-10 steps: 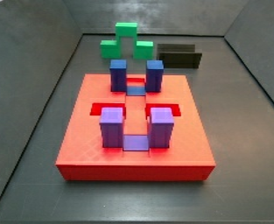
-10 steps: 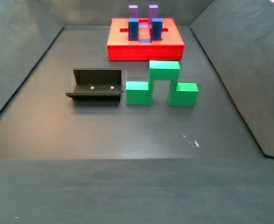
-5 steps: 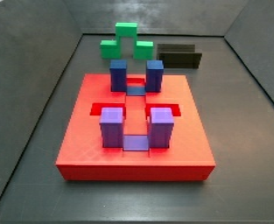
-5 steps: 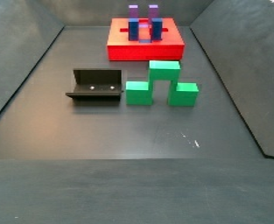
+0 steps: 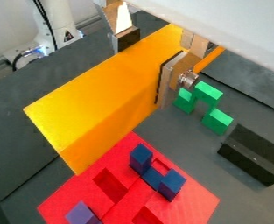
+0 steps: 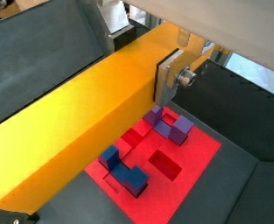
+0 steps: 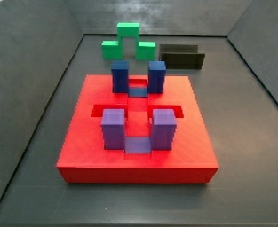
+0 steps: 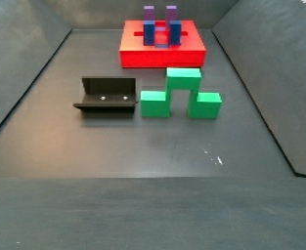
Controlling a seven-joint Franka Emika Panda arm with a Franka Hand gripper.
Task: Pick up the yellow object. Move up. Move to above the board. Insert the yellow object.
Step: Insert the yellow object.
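We have the yellow object clamped in the gripper: in both wrist views its silver fingers press flat against the sides of the long bar, so the hand is closed only as far as the bar's width allows. Both wrist views show the bar carried high, with the board lying well below it and its blue-purple posts showing past the bar's edge. Neither side view shows the gripper or the bar, which fits our being above their frames. In the side views nothing has shifted over the last second: the board sits where it was, the green stepped block lies at 6 o'clock of it, and the fixture at 9 o'clock of that block. We judge that the lift is done and we are over the board; what remains is lining the bar up with a slot between the posts and lowering it.
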